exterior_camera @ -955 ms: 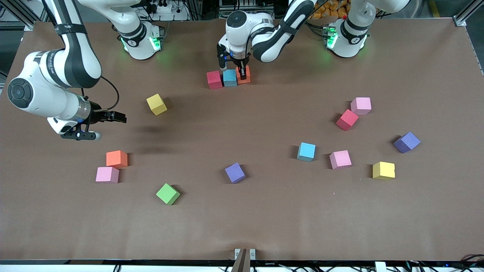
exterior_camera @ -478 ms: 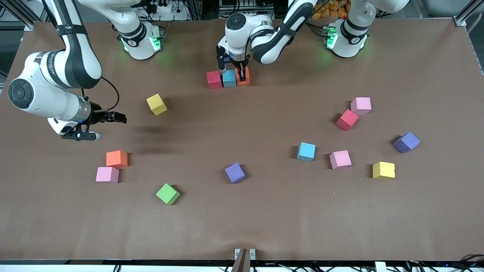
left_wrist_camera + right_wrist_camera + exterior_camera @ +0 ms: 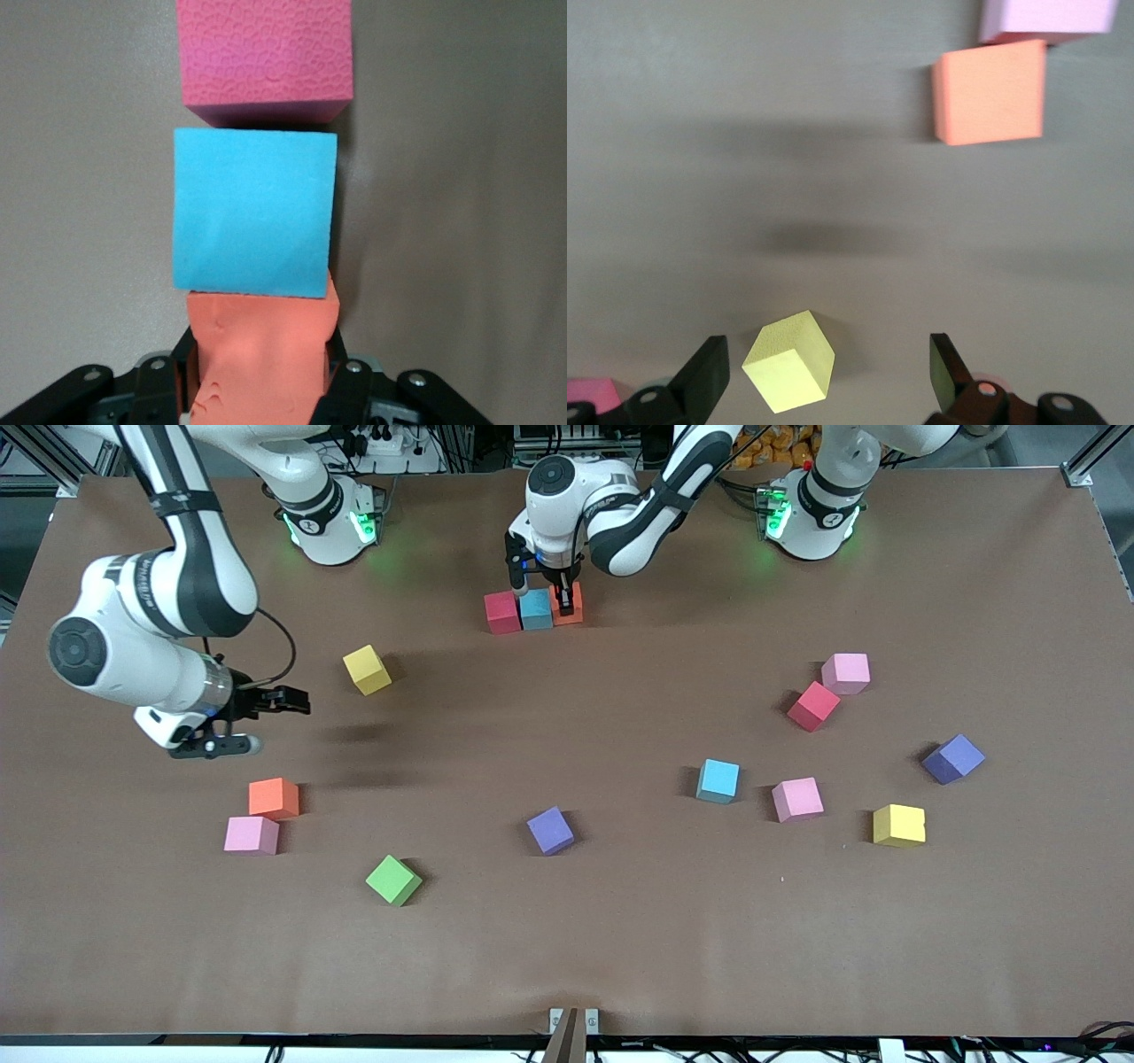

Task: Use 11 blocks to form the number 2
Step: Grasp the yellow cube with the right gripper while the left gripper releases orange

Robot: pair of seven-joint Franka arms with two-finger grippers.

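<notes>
Placement step in hand: we judge the left claw point(image 3: 561, 599) is seating an orange block point(image 3: 262, 354) as third in a row with a light blue block point(image 3: 537, 608) and a red block point(image 3: 502, 612), near the robots' bases. Claw is clamped on the orange block, which presses against the light blue one and looks squeezed, its foam face creased. Next move calls for letting go and lifting clear without dragging the row. Right claw point(image 3: 266, 707) hangs with fingers spread over bare table point(image 3: 620, 921), near a tilted yellow block point(image 3: 367, 670); we read that as the next pick. Other blocks lie scattered, matte, equal cubes.
</notes>
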